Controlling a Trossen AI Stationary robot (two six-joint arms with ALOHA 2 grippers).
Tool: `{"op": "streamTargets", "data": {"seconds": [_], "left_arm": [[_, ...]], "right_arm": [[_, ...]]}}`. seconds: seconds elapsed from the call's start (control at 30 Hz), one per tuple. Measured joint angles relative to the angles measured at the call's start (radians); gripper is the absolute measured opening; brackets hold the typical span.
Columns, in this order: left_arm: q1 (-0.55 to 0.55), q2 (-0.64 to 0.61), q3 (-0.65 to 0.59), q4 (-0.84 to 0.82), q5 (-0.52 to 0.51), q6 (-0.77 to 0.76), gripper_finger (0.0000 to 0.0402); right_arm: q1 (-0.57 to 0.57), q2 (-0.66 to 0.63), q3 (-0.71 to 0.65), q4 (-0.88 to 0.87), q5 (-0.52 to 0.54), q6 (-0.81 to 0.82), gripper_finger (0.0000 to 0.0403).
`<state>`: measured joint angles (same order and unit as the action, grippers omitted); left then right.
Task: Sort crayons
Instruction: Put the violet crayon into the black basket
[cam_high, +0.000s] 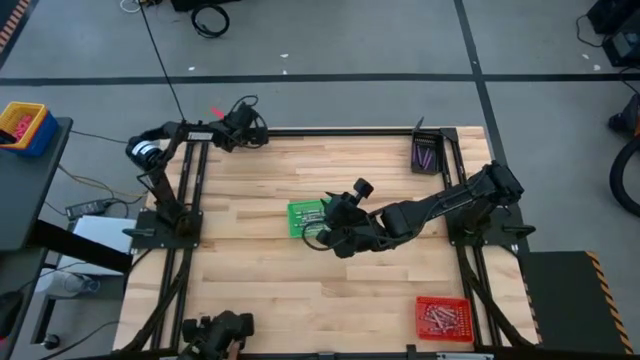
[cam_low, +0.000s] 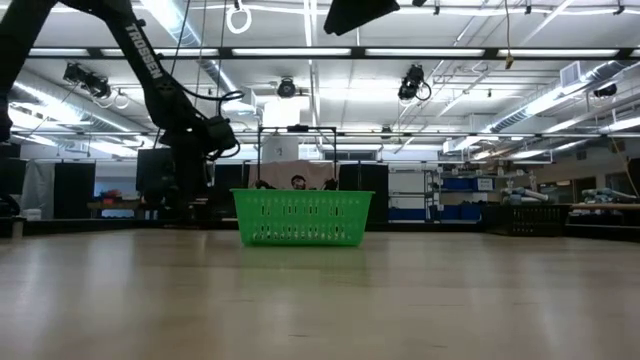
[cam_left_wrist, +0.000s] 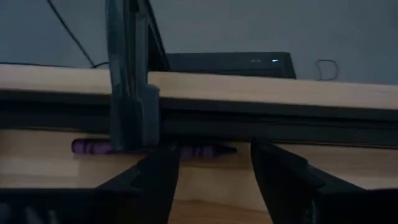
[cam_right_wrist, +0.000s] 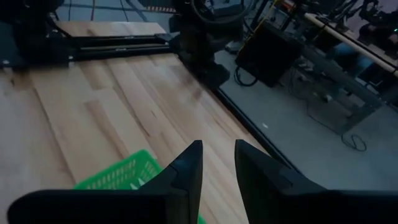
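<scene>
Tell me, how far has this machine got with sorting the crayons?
Much looks sorted: purple crayons lie in the dark tray, pale ones in the red tray. In hand: the right hand, fingers open and empty, is above the green tray. The left hand is moving at the table's far edge, where one purple crayon lies loose. That one remains.

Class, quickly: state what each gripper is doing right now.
Left gripper: open, empty, a purple crayon lying just ahead.
Right gripper: open, empty, above the green tray.
</scene>
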<state>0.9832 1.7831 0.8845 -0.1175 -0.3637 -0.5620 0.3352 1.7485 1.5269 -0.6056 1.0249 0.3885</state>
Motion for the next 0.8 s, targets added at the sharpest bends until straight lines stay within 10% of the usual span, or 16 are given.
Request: {"op": "streamTargets", "data": {"seconds": [0.8], "left_arm": [[-0.076,-0.119,0.007,-0.25,-0.13,0.005,0.018]], "right_arm": [[0.001,0.0,-0.026,0.007,-0.015,-0.034,0.0098]]}}
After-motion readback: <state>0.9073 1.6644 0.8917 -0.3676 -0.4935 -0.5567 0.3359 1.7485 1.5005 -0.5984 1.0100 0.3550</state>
